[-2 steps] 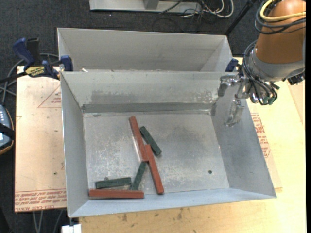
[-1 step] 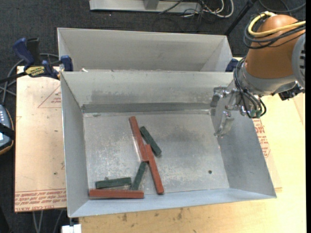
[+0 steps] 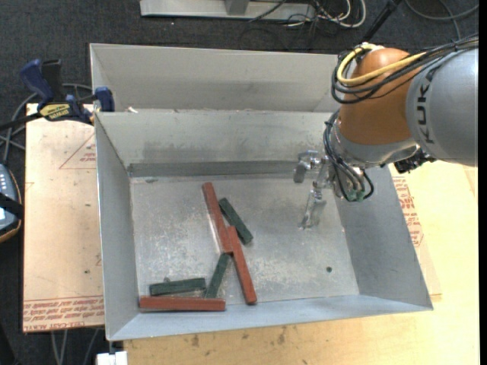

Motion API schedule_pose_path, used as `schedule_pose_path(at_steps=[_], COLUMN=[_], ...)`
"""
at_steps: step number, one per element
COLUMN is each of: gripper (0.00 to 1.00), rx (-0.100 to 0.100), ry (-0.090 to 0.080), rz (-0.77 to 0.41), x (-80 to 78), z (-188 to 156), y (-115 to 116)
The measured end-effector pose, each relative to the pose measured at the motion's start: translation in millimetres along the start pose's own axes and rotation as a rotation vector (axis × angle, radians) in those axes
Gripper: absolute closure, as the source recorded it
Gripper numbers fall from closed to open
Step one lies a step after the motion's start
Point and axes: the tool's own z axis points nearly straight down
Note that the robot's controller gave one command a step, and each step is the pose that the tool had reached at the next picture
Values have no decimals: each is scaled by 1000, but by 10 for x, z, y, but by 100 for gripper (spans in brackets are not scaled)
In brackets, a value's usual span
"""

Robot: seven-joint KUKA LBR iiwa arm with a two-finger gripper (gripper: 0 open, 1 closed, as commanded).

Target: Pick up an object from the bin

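As the orange-covered arm (image 3: pixel 380 105) reaches in from the right, its pincer (image 3: pixel 308 217) points down at bare grey floor in the right half of the bin (image 3: pixel 114 204); whether it is wide or narrow cannot be told. Nearest to it, off to its left and apart from it, a short dark green bar (image 3: pixel 236 220) lies against a pair of red bars (image 3: pixel 228 242) that runs diagonally through the bin's middle. At the front left, a second green bar (image 3: pixel 218 274) lies against the upper red one's lower end, and a third green bar (image 3: pixel 177 287) lies just beside a third red bar (image 3: pixel 183 304) along the front wall.
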Motion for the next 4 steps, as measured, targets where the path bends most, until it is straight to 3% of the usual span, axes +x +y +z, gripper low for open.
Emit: schedule_pose_path(at_steps=[1, 3, 4], gripper=[0, 0, 0], rx=[0, 1, 1], ry=[-5, -2, -10], rz=[250, 317, 261], x=[575, 330, -51], z=[-319, 795, 938], y=[498, 1544, 1280])
